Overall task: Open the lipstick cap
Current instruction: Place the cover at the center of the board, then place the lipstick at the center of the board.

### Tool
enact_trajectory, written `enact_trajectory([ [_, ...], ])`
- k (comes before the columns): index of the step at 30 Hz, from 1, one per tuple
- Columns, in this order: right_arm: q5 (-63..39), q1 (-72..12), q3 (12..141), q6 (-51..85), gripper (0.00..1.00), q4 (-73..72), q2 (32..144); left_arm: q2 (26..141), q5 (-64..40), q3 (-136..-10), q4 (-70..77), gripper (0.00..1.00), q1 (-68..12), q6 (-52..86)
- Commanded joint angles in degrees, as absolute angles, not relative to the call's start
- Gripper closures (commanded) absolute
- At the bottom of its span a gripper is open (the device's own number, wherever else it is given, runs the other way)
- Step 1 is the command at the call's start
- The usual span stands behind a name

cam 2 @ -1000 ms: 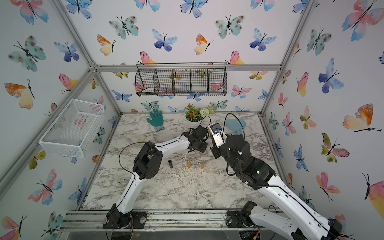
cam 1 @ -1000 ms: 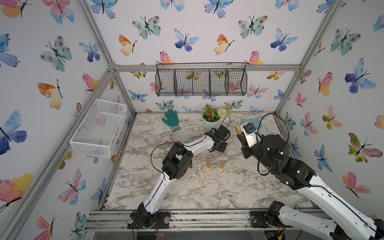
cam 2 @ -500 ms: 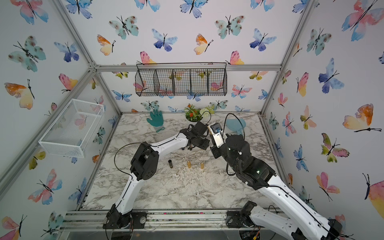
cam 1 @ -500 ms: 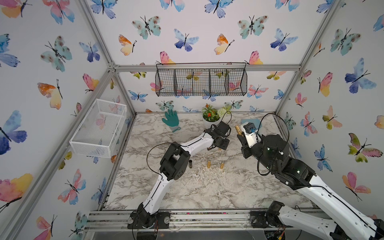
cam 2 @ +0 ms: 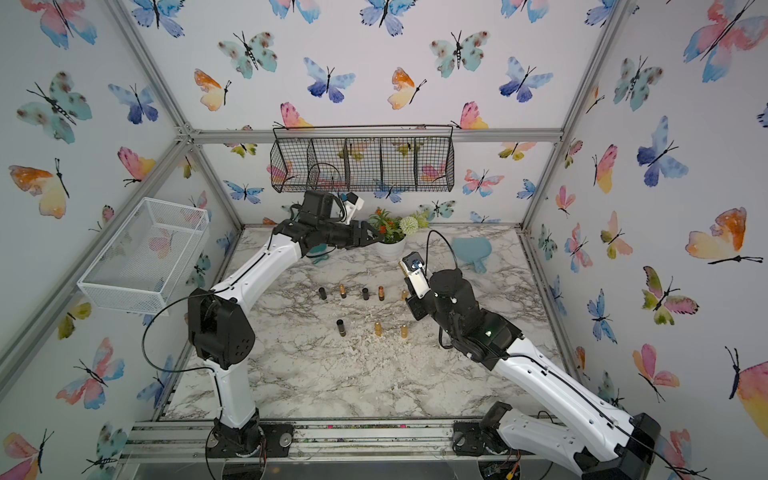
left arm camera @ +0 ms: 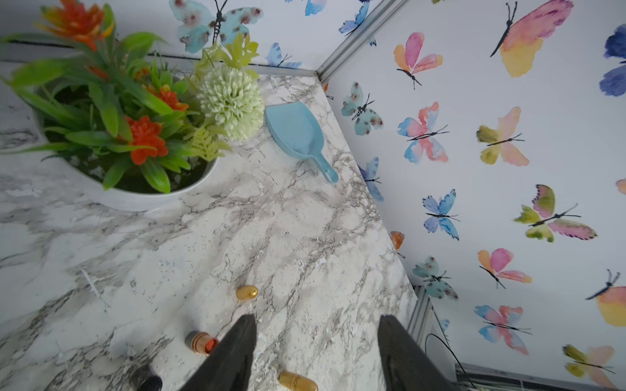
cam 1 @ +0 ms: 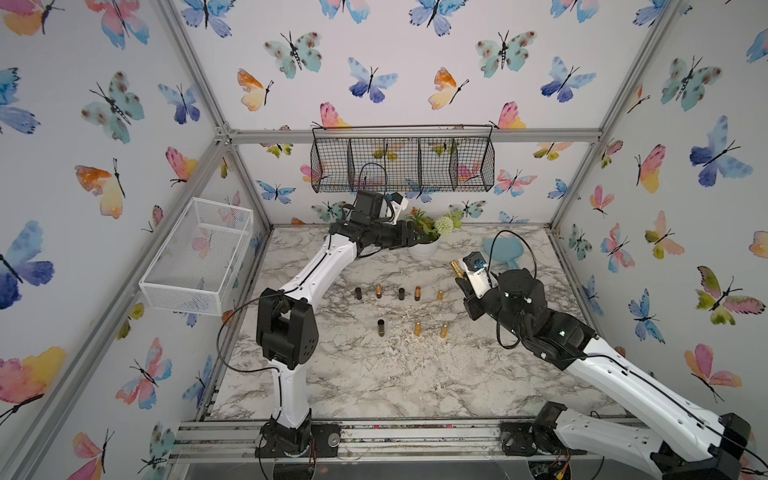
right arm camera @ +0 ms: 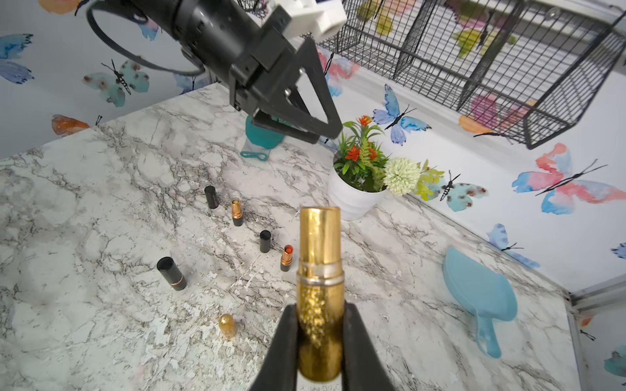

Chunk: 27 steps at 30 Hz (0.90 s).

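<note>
Bright, even, diffuse light; shadows on the table (cam 1: 374, 382) are faint and soft. The gold lipstick (right arm camera: 320, 287) carries glare streaks in the right wrist view. Both wrist views stretch towards their edges, and the near fingers (left arm camera: 233, 352) are blurred.

gold lipstick (right arm camera: 320, 270) (glittery base), held aloft, tilted

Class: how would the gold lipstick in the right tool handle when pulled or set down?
The gold lipstick looks glossy, so probably slippery in the right tool. Rigid-looking shell. Tall, round, narrow: likely tips or rolls.
</note>
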<state>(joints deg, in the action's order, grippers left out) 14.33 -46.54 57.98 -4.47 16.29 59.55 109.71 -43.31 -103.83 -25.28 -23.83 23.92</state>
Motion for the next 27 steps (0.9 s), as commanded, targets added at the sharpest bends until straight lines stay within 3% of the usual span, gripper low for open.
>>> enact_trajectory([
  [1,11.4,-46.6,59.1,-4.5,0.98,13.2,61.0,104.6,-56.6,-99.3,-25.4,0.39,-23.8,24.2],
  [14,6.3,-46.6,60.1,-4.9,0.98,13.3,67.5,94.4,-62.1,-86.9,-24.6,0.37,-22.6,21.3],
  [27,3.3,-46.6,62.8,-5.0,0.98,12.4,72.5,95.5,-62.0,-86.5,-24.6,0.36,-24.7,19.9],
])
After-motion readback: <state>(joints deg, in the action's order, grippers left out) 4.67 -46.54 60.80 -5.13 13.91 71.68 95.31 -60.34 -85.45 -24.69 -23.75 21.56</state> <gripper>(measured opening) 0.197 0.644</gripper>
